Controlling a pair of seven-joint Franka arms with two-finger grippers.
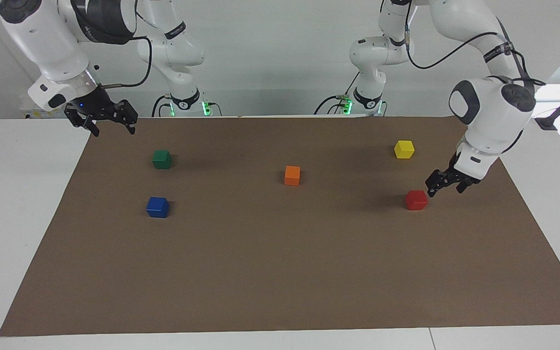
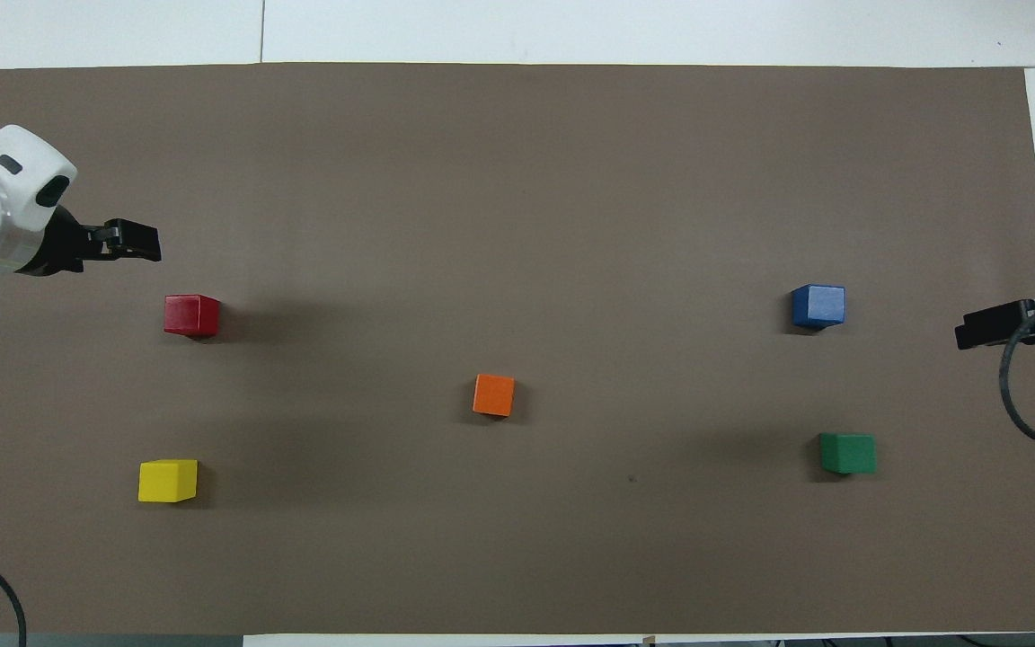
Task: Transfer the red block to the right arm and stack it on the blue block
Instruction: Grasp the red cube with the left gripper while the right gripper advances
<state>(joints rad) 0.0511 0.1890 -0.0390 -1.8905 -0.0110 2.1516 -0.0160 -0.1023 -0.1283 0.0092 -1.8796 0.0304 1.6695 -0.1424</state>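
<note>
Brown paper covers most of the white desk (image 1: pixel 27 218), and five small cubes sit on it, well apart from one another.

Nearest the robots are the yellow block (image 1: pixel 404 149) toward the left arm's end and the green block (image 1: pixel 162 159) toward the right arm's end. A little farther out, the orange block (image 1: pixel 292 175) rests about midway along the desk.

Farther still lie the two cubes of the task. The red block (image 1: pixel 416 200) stands flat on the paper at the left arm's end, in line with the yellow one. The blue block (image 1: pixel 158 207) stands at the right arm's end, in line with the green one, with nothing on top of it.

The left tool (image 1: pixel 447 187) hangs well above the paper just beside the red block, on the side toward the edge of the desk, tilted down toward the cube but not touching it. Its fingers stand wide apart and hold nothing.

The right tool (image 1: pixel 110 124), with a blue light at its wrist, waits raised over the middle of the paper's edge at its own end. Its fingers are spread wide and empty.
</note>
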